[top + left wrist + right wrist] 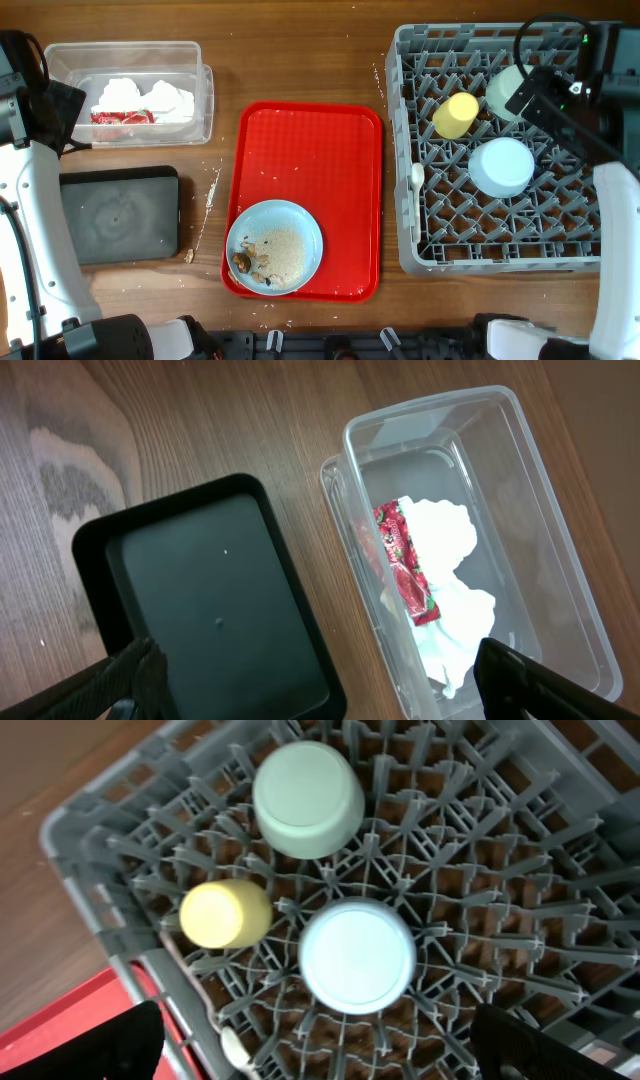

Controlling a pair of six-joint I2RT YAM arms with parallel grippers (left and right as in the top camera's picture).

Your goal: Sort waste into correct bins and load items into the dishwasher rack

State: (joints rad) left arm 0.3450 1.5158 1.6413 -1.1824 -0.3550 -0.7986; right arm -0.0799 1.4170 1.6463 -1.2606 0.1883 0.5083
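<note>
your left claw (325,685) stands wide, nothing btw its fingers, over the black tray (220,600) and the clear tub (440,405). in the tub lie the white napkins (450,590), w/ the red wrapper (405,560) touching them. your right claw (320,1055) is wide too and holds nothing, above the rack (520,890). in the rack you see 4 items: white spoon, yellow cup (225,913), green bowl (308,798), blue bowl (357,955), both bowls upside down. the blue plate (270,215) w/ food scraps (283,255) sits on the red tray (310,150), at the corner nearest the black tray.
</note>
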